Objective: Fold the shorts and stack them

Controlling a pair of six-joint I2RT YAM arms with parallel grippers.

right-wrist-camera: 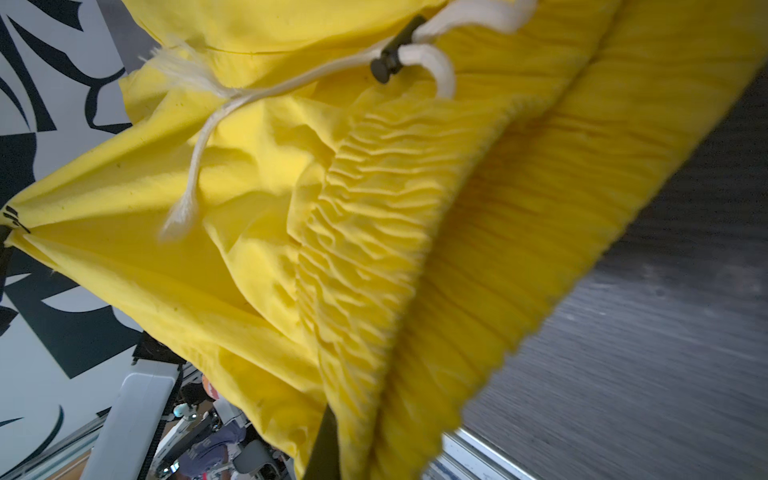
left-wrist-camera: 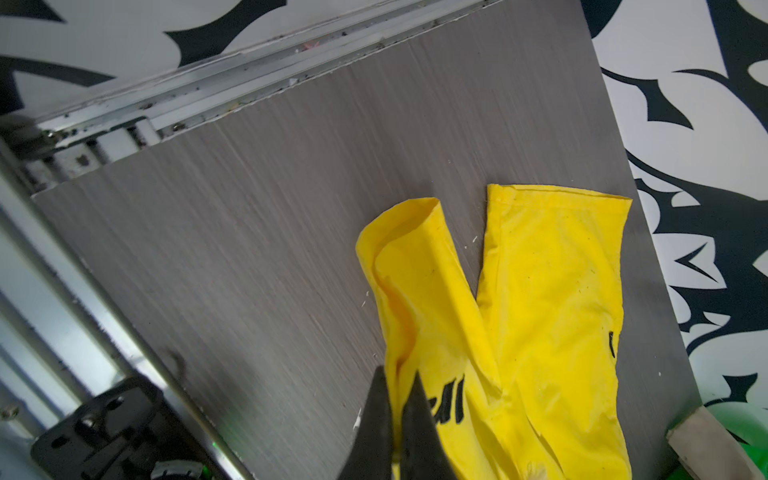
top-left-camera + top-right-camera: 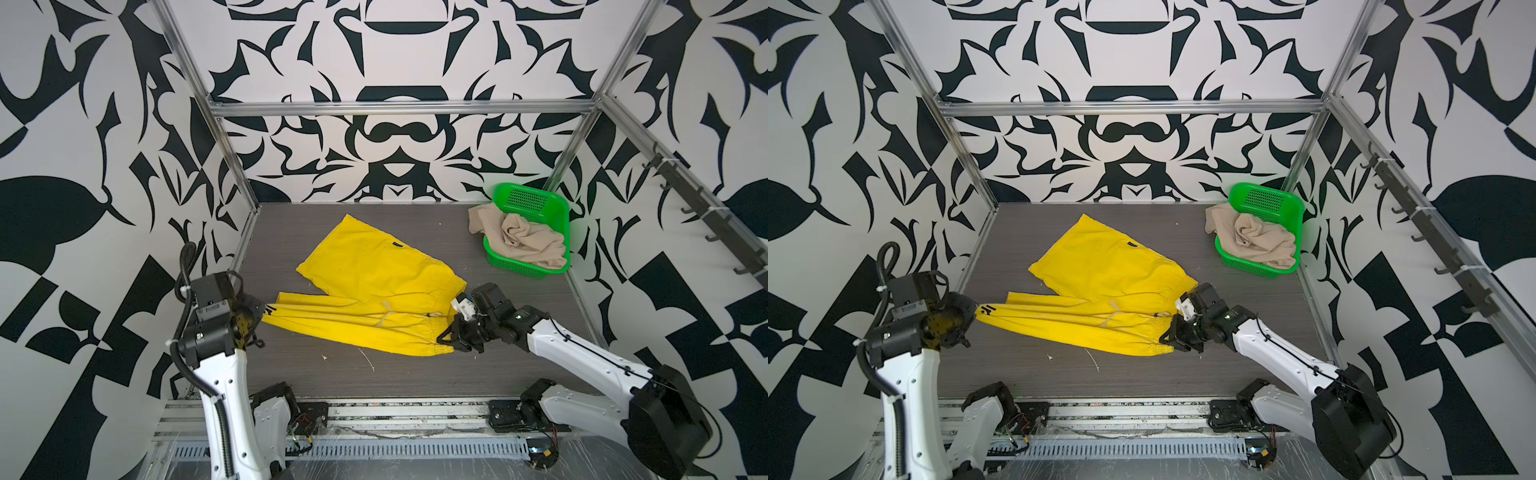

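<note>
Shorts [image 3: 374, 270], yellow, half folded, left jaws pinching leg [image 3: 299, 316], right jaws pinching waistband [image 1: 374, 249].

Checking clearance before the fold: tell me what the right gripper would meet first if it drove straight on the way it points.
The yellow shorts: the right gripper is shut on their waistband corner and points along the cloth, roughly toward the left gripper, though depth is unclear.
</note>
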